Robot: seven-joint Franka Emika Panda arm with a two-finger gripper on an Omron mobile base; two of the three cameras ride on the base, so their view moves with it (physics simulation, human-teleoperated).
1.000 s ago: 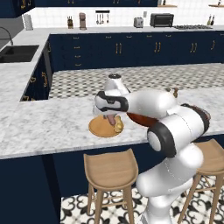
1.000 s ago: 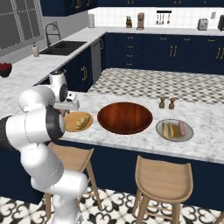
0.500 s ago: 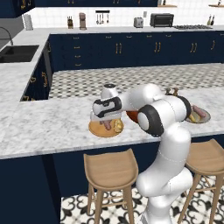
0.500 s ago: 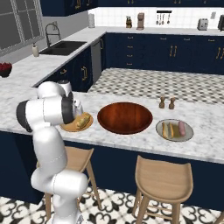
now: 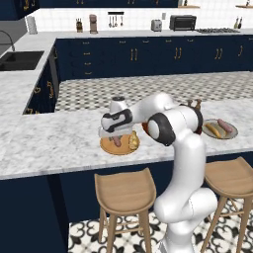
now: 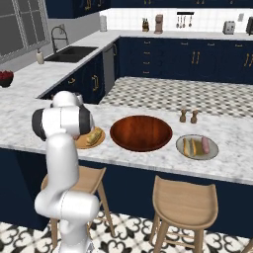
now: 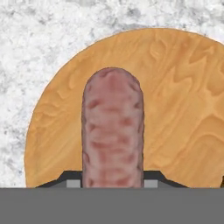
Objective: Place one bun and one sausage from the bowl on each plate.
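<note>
Over the wooden plate [image 7: 183, 113], the gripper [image 5: 117, 140] pinches a sausage [image 7: 113, 131] by one end, its long axis running straight out from the fingers, the bun [image 5: 133, 140] just beside it.

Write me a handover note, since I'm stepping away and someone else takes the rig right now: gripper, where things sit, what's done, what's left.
Gripper: jaws shut on the slim pinkish-brown sausage, low over the flat light-wood plate.
That plate also carries a pale tan bun.
Grey-rimmed plate: already has a bun and a sausage.
Wide dark red-brown bowl: empty.
Done: grey plate is complete, and the wood plate has its bun.
Left: release the sausage on the wood plate and withdraw.
</note>
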